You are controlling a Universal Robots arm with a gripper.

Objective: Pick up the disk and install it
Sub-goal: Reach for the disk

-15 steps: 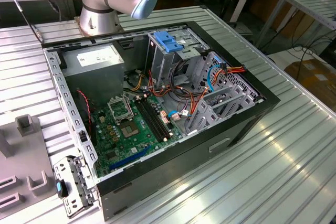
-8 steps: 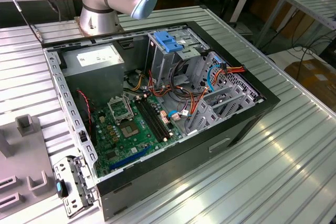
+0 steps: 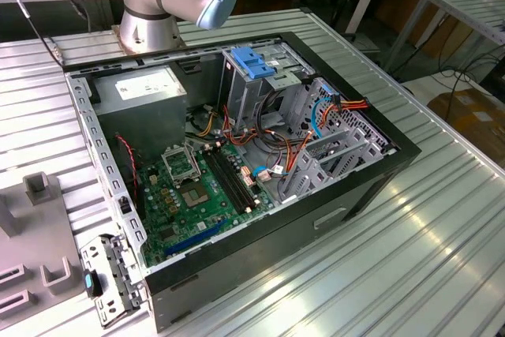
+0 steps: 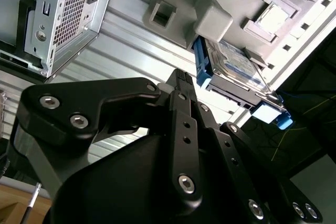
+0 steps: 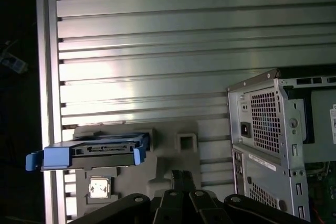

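Just beyond the open black computer case (image 3: pixel 347 211), our silver-grey cylindrical metal arm (image 3: pixel 150 13) wears a pale blue round joint cap (image 3: pixel 217 1). Our matte black gripper (image 4: pixel 181 77) carries silver hex screws (image 4: pixel 186 183).

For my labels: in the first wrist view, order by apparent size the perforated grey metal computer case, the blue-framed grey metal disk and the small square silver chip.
Largest: the computer case.
Then: the disk.
Smallest: the silver chip.
All three clearly differ.
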